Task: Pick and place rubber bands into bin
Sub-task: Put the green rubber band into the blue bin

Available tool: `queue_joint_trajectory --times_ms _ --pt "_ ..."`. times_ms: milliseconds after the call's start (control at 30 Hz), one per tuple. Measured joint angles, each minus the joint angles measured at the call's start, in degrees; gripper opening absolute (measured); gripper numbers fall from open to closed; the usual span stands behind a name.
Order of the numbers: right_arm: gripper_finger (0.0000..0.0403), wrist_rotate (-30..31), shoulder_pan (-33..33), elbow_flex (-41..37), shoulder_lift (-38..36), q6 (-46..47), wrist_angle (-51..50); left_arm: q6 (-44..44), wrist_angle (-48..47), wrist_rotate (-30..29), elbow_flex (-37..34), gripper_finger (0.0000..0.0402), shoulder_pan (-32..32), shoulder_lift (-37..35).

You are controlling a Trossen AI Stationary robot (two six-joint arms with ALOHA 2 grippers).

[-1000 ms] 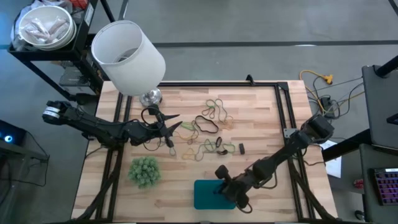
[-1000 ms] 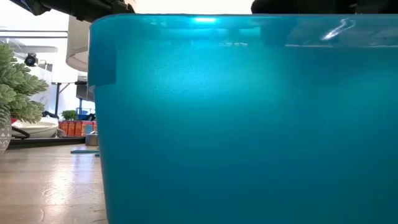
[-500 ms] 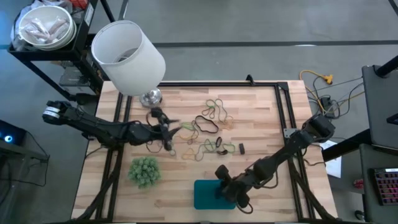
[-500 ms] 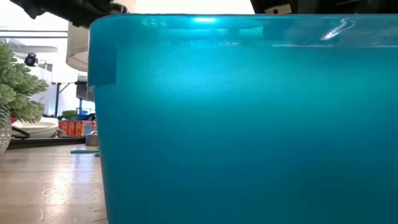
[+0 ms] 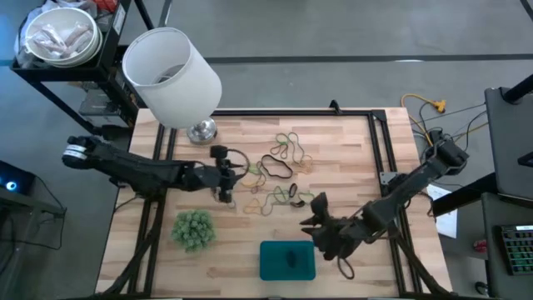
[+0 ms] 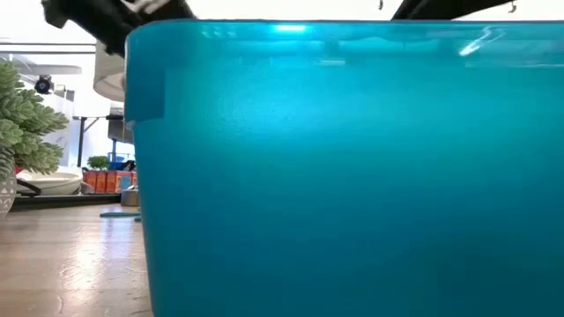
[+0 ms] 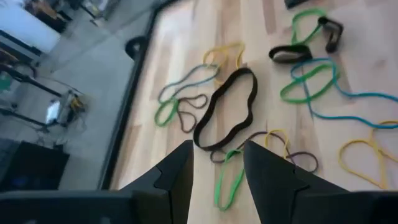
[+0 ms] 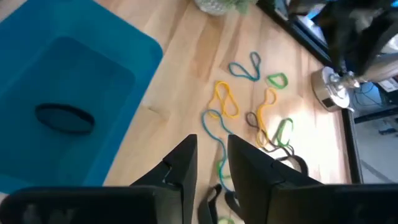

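The rubber bands (image 5: 279,171) lie scattered in the middle of the table (image 5: 350,146), in the centre of the high view, as thin loops in yellow, green, blue, tan and black; some cross each other. One black band (image 8: 64,118) is already inside the bin (image 5: 287,260), which stands at the lower centre of the high view, near the front edge of the table. I judge that the bands are very light, soft and floppy, so a band will hang and stretch when it is lifted, and it can slip out or snap away. They lie flat on the wood, so the fingers must come down almost to the surface and pinch one strand, best at a free part of a loop, away from the crossings, so that neighbours are not dragged along. The left hand (image 7: 217,163) hovers over the left part of the pile with its fingers a little apart and nothing between them. The right hand (image 8: 211,163) is between the bin and the pile, fingers narrowly apart and empty. I can read no brand, label or writing anywhere.
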Motion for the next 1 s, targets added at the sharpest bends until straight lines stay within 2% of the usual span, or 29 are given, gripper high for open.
queue_joint_trajectory --times_ms 333,533,767,1000 --pt "0.0072 0.1 0.1 -4.6 -6.3 0.4 1.7 0.0 -6.9 10.9 8.2 0.0125 12.2 14.9" --pt "0.0068 0.1 0.2 -6.8 -8.4 0.3 3.2 1.5 -6.6 18.1 10.9 0.0125 18.1 21.1" --pt "0.0068 -0.1 0.1 -7.0 -8.2 0.2 5.4 1.6 -6.6 24.1 11.5 0.0125 22.4 25.8" --pt "0.0068 -0.3 0.1 -7.4 -8.1 -0.2 5.7 2.0 -6.0 25.8 12.1 0.0125 24.2 29.2"
